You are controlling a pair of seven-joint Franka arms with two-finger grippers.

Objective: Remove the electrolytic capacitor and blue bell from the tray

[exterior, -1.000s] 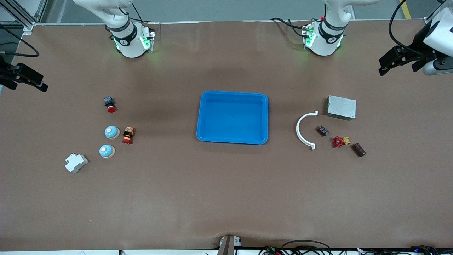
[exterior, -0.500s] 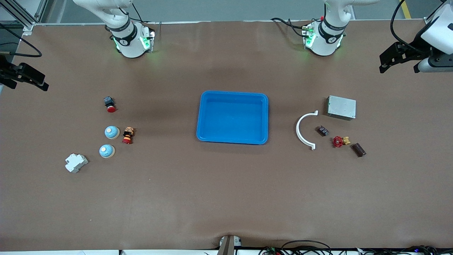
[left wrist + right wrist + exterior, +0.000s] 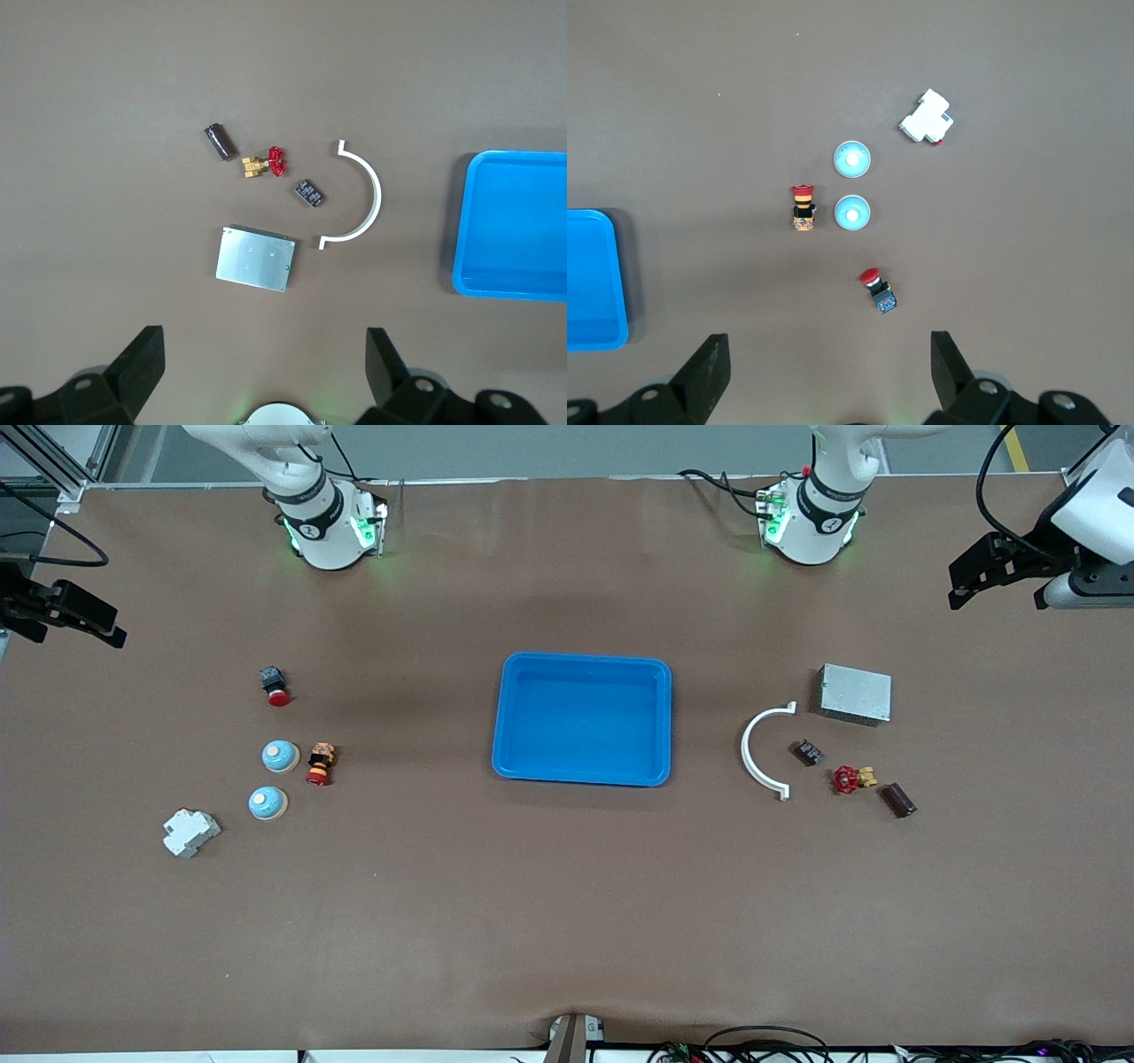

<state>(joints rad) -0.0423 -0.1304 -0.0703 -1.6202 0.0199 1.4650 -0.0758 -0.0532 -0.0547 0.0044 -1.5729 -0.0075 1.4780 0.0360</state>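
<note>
The tray (image 3: 581, 718) is sitting empty mid-table, so the removal part looks pretty much done already. The electrolytic capacitor (image 3: 897, 799) is found on the mat well apart from the tray, toward the left arm's end and a bit nearer the front camera than the tray's middle. Two blue bells are laid out toward the right arm's end: one blue bell (image 3: 280, 756) level with the tray, the second blue bell (image 3: 267, 803) just nearer the camera than the first.

The left gripper (image 3: 997, 571) is held up over the mat at its own end of the table, well away from the tray, fingers spread wide with nothing between them. The right gripper (image 3: 66, 613) is parked the same way at its end, fingers apart, nothing carried. Both arms seem to be waiting.

If anything is left of this step, it's probably just a clean retreat: the arms are best kept high and clear of the tray so nothing on the mat gets nudged.

No brand names, labels or printing can be made out on anything; the grey metal box (image 3: 854, 693) shows a plain face, and any markings on the capacitor are too small to be read.
</note>
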